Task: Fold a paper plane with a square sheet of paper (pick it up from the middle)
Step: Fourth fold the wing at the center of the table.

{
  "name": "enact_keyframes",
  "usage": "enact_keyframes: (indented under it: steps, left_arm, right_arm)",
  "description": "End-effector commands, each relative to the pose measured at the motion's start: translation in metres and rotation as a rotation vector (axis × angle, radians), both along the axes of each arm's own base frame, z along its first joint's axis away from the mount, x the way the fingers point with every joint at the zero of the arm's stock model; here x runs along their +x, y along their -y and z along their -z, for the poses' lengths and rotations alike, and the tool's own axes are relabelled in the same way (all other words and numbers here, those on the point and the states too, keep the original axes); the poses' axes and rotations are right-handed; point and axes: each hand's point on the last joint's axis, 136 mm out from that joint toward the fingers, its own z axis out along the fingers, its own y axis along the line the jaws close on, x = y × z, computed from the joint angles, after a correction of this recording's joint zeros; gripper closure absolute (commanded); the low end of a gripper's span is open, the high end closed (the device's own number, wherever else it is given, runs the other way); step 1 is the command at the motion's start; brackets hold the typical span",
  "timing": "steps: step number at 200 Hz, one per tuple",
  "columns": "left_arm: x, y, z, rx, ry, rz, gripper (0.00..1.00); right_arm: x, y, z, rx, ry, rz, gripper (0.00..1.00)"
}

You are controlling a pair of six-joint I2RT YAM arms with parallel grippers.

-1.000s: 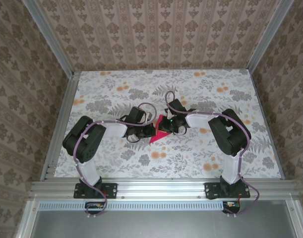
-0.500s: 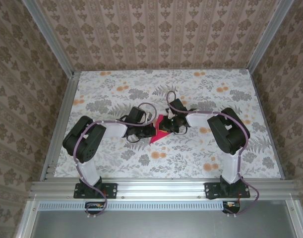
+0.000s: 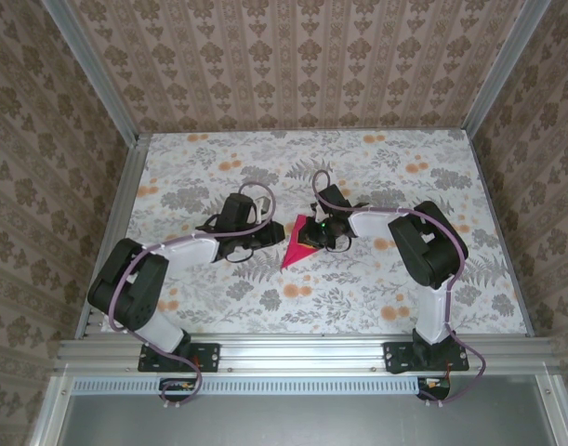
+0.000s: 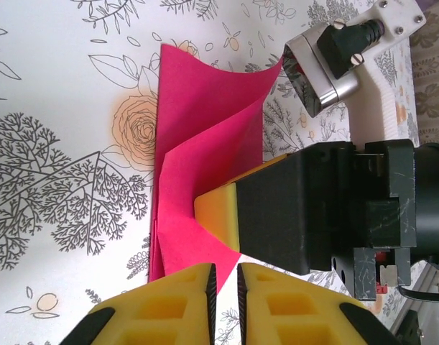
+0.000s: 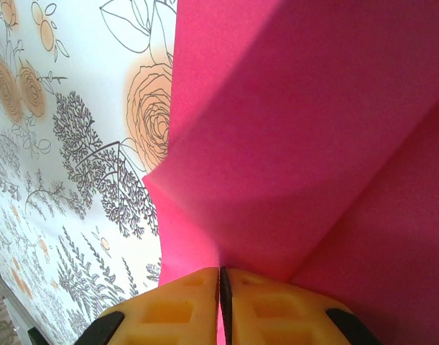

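The square sheet of paper [image 3: 291,252] is bright magenta and folded into a pointed, half-formed paper plane lying on the floral table. My right gripper [image 3: 309,239] is shut on a raised fold of it [image 5: 312,144], its yellow fingertips [image 5: 190,295] pressed together on the crease. My left gripper [image 3: 271,242] sits just left of the paper, its jaws a narrow gap apart [image 4: 223,277] with nothing between them. The paper's lower corner [image 4: 205,136] lies just ahead of those tips. The right gripper's yellow finger [image 4: 219,213] rests on the paper.
The floral tablecloth [image 3: 376,297] stretches out on all sides of the paper. Aluminium rails [image 3: 112,223] and patterned walls fence the table at the left, right and back. Both arm bases stand at the near edge.
My left gripper has let go of the paper, opened slightly and drawn back to the left, its elbow swinging outward. The right gripper stays shut on the fold.
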Motion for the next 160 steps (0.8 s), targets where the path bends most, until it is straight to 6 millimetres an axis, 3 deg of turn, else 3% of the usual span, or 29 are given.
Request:
enact_keyframes:
  steps: [1,25,80,160]
  left_arm:
    - [-0.013,0.01,0.007,0.003,-0.029,0.053,0.8]
    - [-0.025,0.022,0.011,0.028,-0.034,0.109,0.79]
    - [-0.046,0.028,0.034,0.079,-0.09,0.165,0.78]
    - [-0.04,0.012,0.054,0.202,-0.111,0.109,0.8]
  right_arm:
    - [-0.008,0.024,0.037,-0.121,-0.086,0.061,0.86]
    - [-0.009,0.027,0.039,-0.133,-0.101,0.082,0.86]
    - [-0.014,0.033,0.049,-0.166,-0.155,0.125,0.85]
    - [-0.018,0.039,0.055,-0.203,-0.183,0.139,0.85]
